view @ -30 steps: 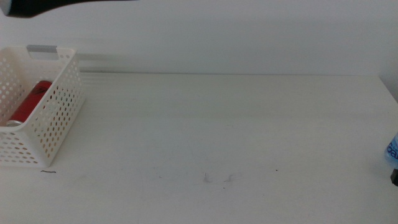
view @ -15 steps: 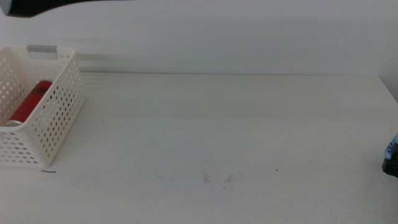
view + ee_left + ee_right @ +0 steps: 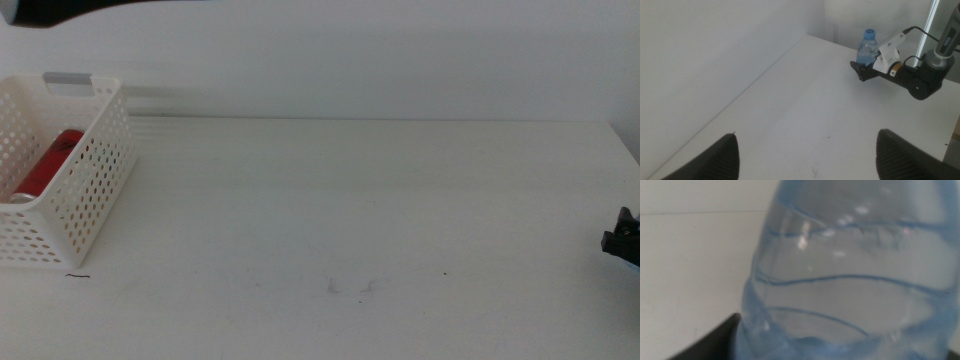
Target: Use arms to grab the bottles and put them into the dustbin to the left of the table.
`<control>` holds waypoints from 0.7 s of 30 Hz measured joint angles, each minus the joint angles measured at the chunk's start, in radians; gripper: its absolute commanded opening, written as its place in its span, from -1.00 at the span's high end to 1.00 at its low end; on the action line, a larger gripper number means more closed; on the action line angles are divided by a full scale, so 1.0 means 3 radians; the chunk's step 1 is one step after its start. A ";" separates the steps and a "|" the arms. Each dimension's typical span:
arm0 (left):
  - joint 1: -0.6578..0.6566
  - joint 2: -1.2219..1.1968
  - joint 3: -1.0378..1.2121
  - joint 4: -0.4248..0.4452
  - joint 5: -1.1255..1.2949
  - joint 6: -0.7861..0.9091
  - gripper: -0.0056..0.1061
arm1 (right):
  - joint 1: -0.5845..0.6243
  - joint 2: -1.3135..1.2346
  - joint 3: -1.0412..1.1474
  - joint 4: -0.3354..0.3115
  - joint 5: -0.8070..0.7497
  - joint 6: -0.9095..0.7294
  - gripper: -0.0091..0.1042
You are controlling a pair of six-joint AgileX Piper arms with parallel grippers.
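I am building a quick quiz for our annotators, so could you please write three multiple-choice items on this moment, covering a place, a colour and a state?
1. Where does the red can lie?
A. Inside the white basket
B. At the middle of the table
C. In the left end effector

2. What colour is the cap of the water bottle?
A. White
B. Blue
C. Red

3. How does the water bottle stand?
A. Lying on its side
B. Upside down
C. Upright on the table, with the right end effector at its base

Answers:
1 A, the middle view shows red through the basket's perforated wall.
2 B, the left wrist view shows a blue cap on top.
3 C, that view shows the cap uppermost and the dark jaws beside the bottle's lower part; the right wrist view fills with the bottle.
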 measured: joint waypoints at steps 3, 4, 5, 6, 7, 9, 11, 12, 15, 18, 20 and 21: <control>0.0000 0.0000 0.0000 0.0000 0.0000 0.0000 -0.78 | 0.0000 0.0025 -0.0044 0.0004 -0.0008 -0.0036 0.89; 0.0000 0.0000 0.0000 0.0000 0.0000 0.0000 -0.78 | 0.0007 0.0025 -0.0049 0.0005 -0.0008 -0.0043 0.85; 0.0000 0.0000 0.0000 0.0000 0.0000 0.0000 -0.78 | 0.0046 0.0025 -0.0056 0.0018 -0.0008 -0.0043 0.87; 0.0000 0.0000 0.0000 0.0000 0.0000 0.0000 -0.78 | 0.0115 0.0015 -0.0066 0.0052 0.0009 -0.0043 0.89; 0.0000 0.0000 0.0000 0.0000 0.0000 0.0000 -0.78 | 0.0224 -0.0007 -0.0081 0.0079 0.0052 -0.0043 0.89; 0.0000 0.0000 0.0000 0.0000 0.0000 0.0000 -0.78 | 0.0544 -0.0082 -0.0179 0.0118 0.0179 -0.0043 0.89; 0.0000 0.0000 0.0000 0.0000 0.0000 0.0000 -0.78 | 0.0902 -0.0142 -0.0378 0.0105 0.0244 -0.0049 0.89; 0.0000 0.0000 0.0000 0.0000 0.0000 0.0000 -0.78 | 0.1101 -0.0168 -0.0535 0.0078 0.0280 -0.0048 0.89; 0.0000 0.0000 0.0000 0.0000 0.0000 0.0000 -0.78 | 0.1591 -0.0138 -0.1102 -0.0043 0.0591 -0.0050 0.89; 0.0000 0.0000 0.0000 0.0000 0.0000 0.0000 -0.78 | 0.1952 0.0093 -0.1718 -0.0202 0.0902 -0.0050 0.89; 0.0000 0.0000 0.0000 0.0000 0.0000 0.0000 -0.78 | 0.2148 0.0313 -0.2044 -0.0303 0.1041 -0.0057 0.89; 0.0000 0.0000 0.0000 0.0000 0.0000 0.0000 -0.78 | 0.2229 0.0440 -0.2211 -0.0346 0.1127 -0.0057 0.89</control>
